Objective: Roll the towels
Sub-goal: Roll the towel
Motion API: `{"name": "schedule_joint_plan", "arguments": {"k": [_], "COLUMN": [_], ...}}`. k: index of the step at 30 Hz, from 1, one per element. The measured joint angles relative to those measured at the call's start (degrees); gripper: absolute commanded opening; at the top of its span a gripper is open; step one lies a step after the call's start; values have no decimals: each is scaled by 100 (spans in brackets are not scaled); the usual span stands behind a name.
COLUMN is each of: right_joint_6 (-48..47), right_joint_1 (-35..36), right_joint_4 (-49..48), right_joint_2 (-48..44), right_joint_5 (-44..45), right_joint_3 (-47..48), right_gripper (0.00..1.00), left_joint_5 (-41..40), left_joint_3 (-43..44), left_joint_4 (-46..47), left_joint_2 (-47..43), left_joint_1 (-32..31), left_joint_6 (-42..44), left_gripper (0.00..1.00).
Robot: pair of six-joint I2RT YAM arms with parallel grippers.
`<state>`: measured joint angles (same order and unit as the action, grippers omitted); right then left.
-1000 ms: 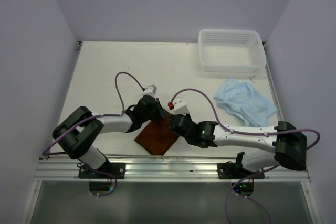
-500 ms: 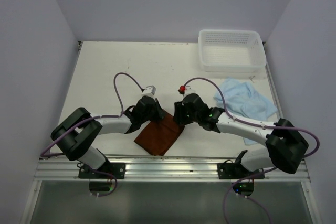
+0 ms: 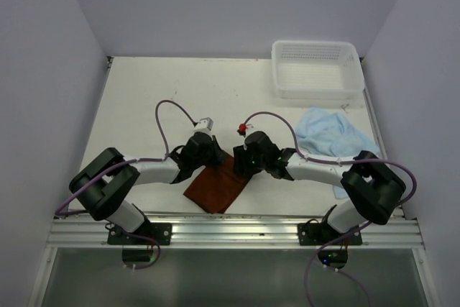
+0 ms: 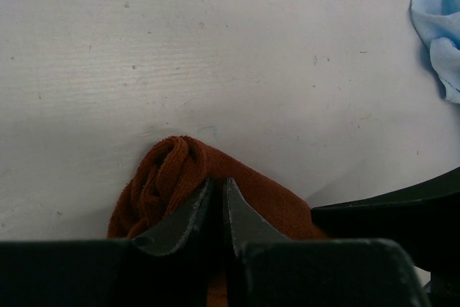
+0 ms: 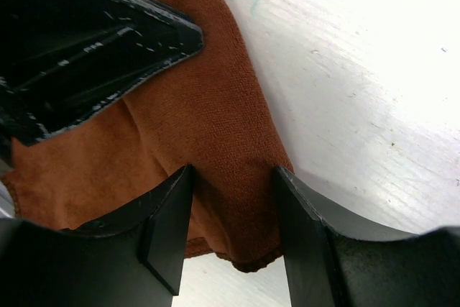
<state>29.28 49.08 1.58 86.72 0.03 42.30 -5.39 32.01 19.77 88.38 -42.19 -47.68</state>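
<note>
The left pincer is nipped nearly closed on a bunched fold of the rust towel, while the right pincer stands part open astride its thick folded edge. The cloth looks soft, light and limp, so the doubled edge is probably the best hold. It lies near the front of the table, with the light blue towel crumpled well apart.

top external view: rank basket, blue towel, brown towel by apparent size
1. white basket: largest.
2. light blue towel: crumpled and partly hidden at its near edge, but clearly second.
3. rust-brown towel: partly covered along its far edge, and clearly smallest.
</note>
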Motion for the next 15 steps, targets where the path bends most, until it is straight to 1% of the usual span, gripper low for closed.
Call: {"name": "schedule_joint_plan", "arguments": {"k": [6, 7, 9, 10, 13, 14, 15], "right_joint_6": [-92, -118, -173, -195, -286, -328, -369], "right_joint_1": [2, 4, 33, 50, 197, 271, 356], "right_joint_4": [-256, -278, -315, -334, -385, -396, -404], "right_joint_2": [13, 31, 81, 105, 138, 140, 142], "right_joint_5": [61, 79, 136, 173, 363, 463, 557], "right_joint_3": [-214, -216, -216, -216, -216, -216, -214], "right_gripper": [46, 42, 38, 33, 22, 15, 11], "left_joint_5": [0, 0, 0, 0, -17, -26, -39], "left_joint_3": [-7, -7, -7, -4, 0, 9, 33], "left_joint_4": [-2, -4, -9, -11, -26, -42, -85], "left_joint_2": [-26, -26, -26, -26, -28, -28, -28], "left_joint_1": [-2, -4, -11, -11, -22, -22, -22], "left_joint_6": [-28, -31, -31, -31, -31, -28, -24], "left_gripper": [14, 14, 14, 14, 14, 14, 14]}}
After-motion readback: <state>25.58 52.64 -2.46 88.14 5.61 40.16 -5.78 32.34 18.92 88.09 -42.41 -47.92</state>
